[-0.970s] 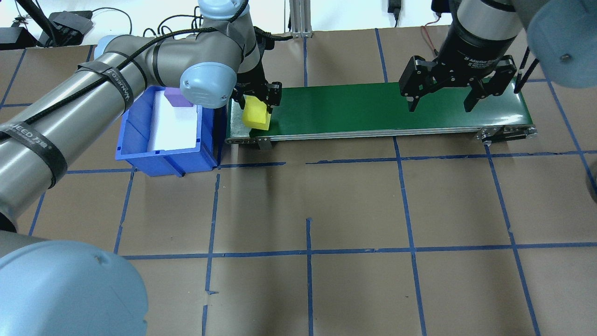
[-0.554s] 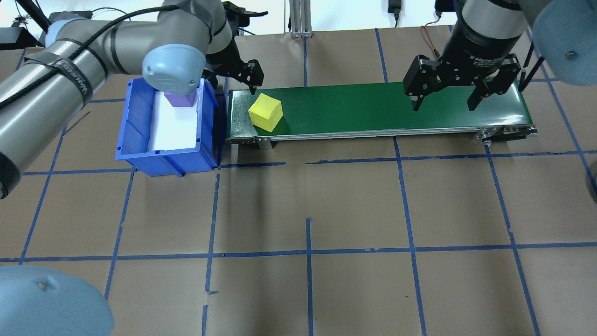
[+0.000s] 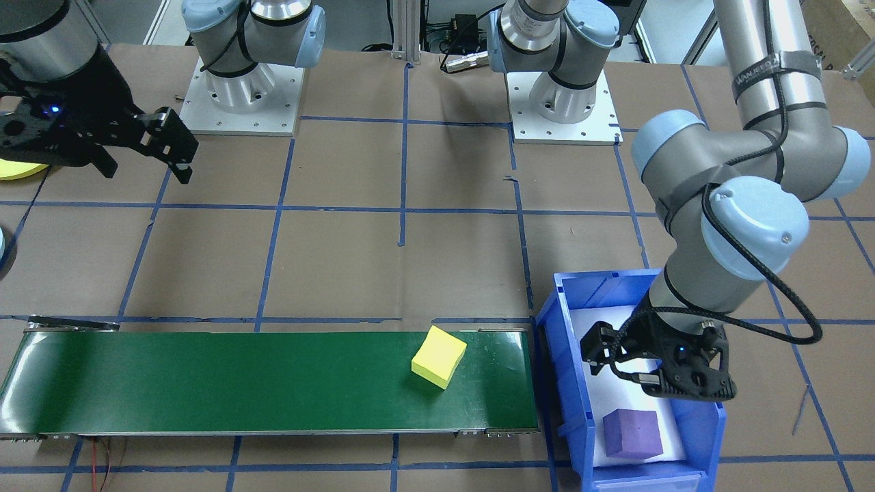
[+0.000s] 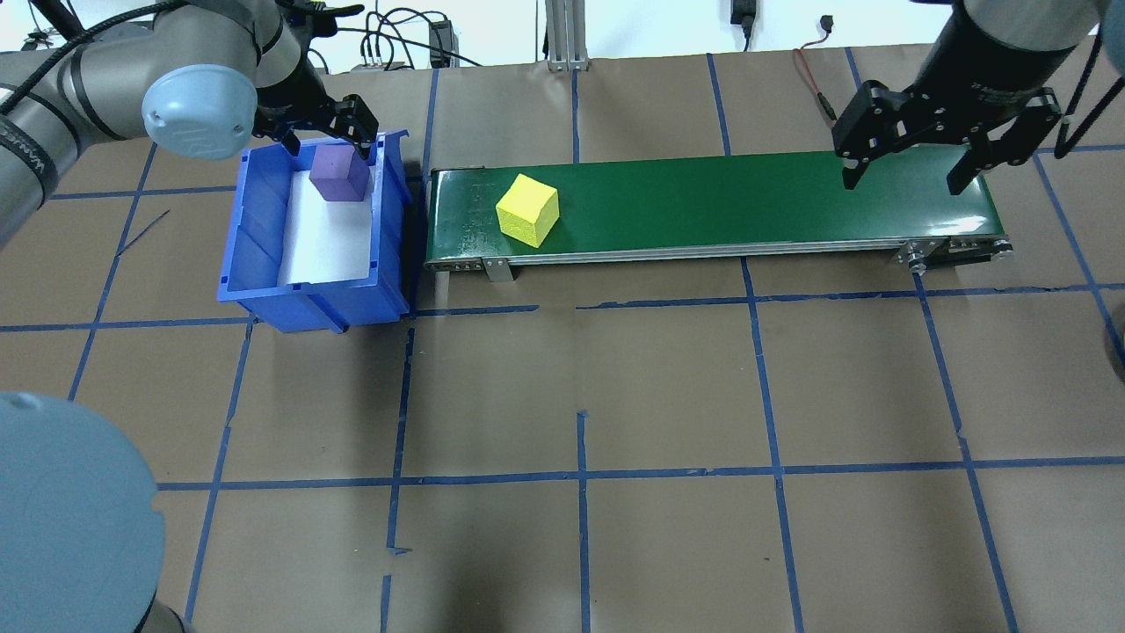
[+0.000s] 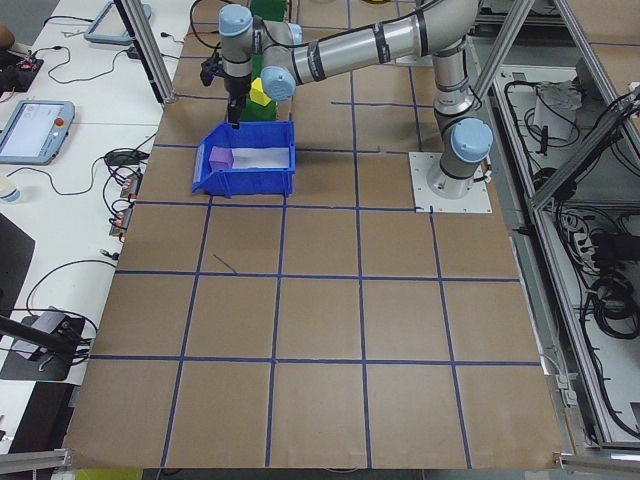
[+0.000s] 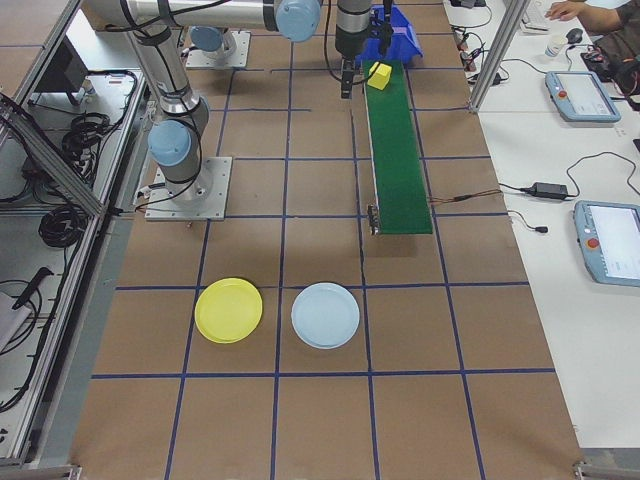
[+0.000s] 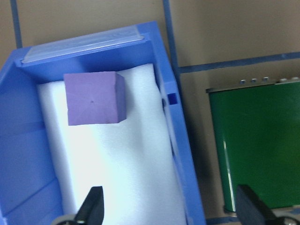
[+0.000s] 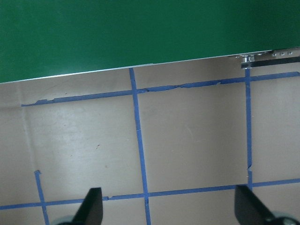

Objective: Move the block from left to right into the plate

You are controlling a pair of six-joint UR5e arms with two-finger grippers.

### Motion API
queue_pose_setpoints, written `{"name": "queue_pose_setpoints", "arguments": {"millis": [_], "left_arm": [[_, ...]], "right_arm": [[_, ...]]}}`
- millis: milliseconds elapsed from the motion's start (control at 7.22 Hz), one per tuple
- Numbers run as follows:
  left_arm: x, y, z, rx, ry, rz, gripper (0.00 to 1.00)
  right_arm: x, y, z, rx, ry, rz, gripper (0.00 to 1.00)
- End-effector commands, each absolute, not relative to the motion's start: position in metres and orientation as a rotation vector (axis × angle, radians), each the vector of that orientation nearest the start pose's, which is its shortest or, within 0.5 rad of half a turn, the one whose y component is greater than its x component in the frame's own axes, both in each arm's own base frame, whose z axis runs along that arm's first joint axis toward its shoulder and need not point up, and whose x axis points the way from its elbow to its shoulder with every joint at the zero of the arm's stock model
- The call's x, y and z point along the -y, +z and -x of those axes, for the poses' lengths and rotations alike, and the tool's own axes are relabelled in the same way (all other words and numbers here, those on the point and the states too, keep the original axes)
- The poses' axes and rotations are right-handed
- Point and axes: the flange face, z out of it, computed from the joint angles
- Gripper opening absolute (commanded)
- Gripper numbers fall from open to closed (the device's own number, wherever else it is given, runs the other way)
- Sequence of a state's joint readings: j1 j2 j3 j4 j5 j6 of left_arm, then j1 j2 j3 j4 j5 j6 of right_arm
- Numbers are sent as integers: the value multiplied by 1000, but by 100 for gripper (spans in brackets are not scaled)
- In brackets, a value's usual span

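Yellow foam cube (image 4: 527, 209) resting free on long green conveyor belt (image 4: 747, 198), near end beside blue plastic bin (image 4: 264, 290). Left gripper (image 4: 321, 123) over bin above purple foam cube (image 4: 338, 178), fingers spread, empty. Right gripper (image 4: 910, 163) above desk beside belt, fingers spread, empty. Round yellow plastic plate (image 6: 228, 310) on desk, well apart from belt.
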State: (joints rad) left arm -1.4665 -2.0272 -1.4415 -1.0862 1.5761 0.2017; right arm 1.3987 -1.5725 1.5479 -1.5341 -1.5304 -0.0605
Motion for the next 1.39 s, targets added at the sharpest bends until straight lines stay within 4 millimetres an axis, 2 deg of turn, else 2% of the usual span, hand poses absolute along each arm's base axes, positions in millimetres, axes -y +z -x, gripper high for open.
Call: {"name": "queue_pose_setpoints", "arguments": {"millis": [0, 139, 277, 554, 693, 831, 970, 1108, 1247], "left_arm": [[713, 297, 33, -3098, -268, -136, 99], [724, 280, 29, -3088, -283, -190, 98], [729, 257, 28, -3083, -277, -223, 98], [733, 225, 27, -3081, -269, -242, 93], [733, 224, 27, -3082, -269, -244, 81], [732, 222, 27, -3083, -263, -247, 57], [731, 228, 27, -3080, -269, -246, 50], [724, 248, 28, -3082, -252, -253, 43], [713, 277, 29, -3082, -217, -252, 41]], "right_arm": [[518, 485, 40, -3023, -13, -103, 100], [527, 468, 87, -3004, 17, -182, 100], [544, 465, 116, -2973, -114, -238, 100], [584, 409, 140, -2973, -133, -208, 100], [595, 387, 146, -2970, -133, -219, 100], [607, 368, 150, -2948, -110, -223, 100], [612, 355, 145, -2870, -122, -224, 100], [613, 352, 141, -2830, -134, -221, 100], [614, 335, 141, -2813, -105, -226, 100]]}}
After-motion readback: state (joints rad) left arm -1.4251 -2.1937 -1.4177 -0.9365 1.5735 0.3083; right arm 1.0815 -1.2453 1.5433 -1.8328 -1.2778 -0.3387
